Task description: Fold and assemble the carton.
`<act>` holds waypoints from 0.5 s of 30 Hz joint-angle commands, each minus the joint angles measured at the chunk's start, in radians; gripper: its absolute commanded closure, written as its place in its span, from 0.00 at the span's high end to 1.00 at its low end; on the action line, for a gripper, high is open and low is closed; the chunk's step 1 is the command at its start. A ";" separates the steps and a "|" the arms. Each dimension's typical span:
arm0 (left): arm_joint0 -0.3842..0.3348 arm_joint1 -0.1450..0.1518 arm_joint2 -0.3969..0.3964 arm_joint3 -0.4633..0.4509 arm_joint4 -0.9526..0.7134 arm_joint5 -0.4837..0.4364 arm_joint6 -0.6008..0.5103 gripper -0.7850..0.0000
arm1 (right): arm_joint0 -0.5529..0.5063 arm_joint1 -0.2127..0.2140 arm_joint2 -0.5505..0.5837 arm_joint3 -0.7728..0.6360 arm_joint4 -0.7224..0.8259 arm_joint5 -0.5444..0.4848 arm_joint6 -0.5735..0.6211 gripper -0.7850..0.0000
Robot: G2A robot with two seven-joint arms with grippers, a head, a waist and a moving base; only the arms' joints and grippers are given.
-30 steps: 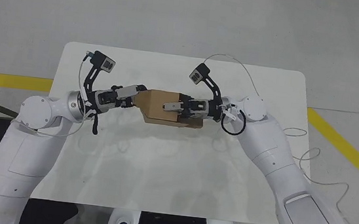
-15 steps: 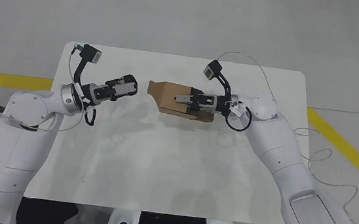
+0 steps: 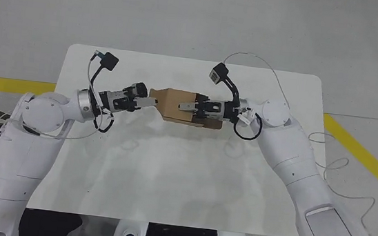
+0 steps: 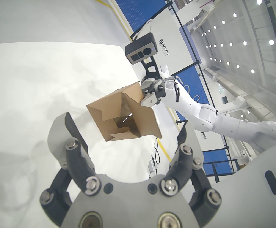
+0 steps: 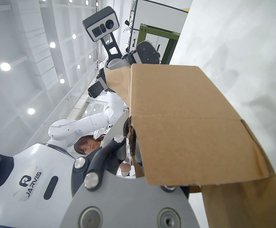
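Note:
A brown carton (image 3: 174,104) hangs well above the white table (image 3: 182,180), near its back middle. My right gripper (image 3: 191,108) is shut on the carton's right wall, one finger lying over its top. In the left wrist view, the carton's (image 4: 123,114) open end faces the camera with its flaps partly folded in. My left gripper (image 4: 126,131) stands open just in front of that end. In the right wrist view, the left gripper's fingers (image 5: 146,51) straddle the far flap of the carton (image 5: 183,129).
The table's front half (image 3: 181,193) is bare. A thin cable (image 3: 263,69) loops above the right arm near the back edge. Yellow floor tape (image 3: 12,85) runs past both sides of the table.
The left gripper pulled away to the left half a second ago and has come back to the carton's left end. The right gripper has shifted the carton slightly to the left.

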 commanded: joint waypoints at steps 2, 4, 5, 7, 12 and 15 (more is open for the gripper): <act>-0.005 0.000 0.009 0.009 0.008 0.023 0.009 1.00 | -0.005 0.003 0.005 -0.016 -0.005 -0.001 0.009 0.00; -0.009 -0.001 0.012 0.015 0.006 0.041 0.017 1.00 | -0.009 0.005 0.007 -0.025 -0.008 -0.001 0.013 0.00; -0.011 -0.001 0.012 0.018 -0.001 0.050 0.021 1.00 | -0.010 0.006 0.008 -0.029 -0.011 0.000 0.015 0.00; -0.014 -0.001 0.011 0.023 -0.010 0.062 0.022 1.00 | -0.013 0.007 0.011 -0.034 -0.013 0.002 0.015 0.00; -0.016 0.002 0.002 0.034 -0.024 0.076 0.015 1.00 | -0.018 0.011 0.022 -0.043 -0.017 -0.001 0.009 0.00; -0.014 0.005 -0.003 0.043 -0.014 0.079 0.011 1.00 | -0.020 0.014 0.030 -0.052 -0.019 -0.001 0.008 0.00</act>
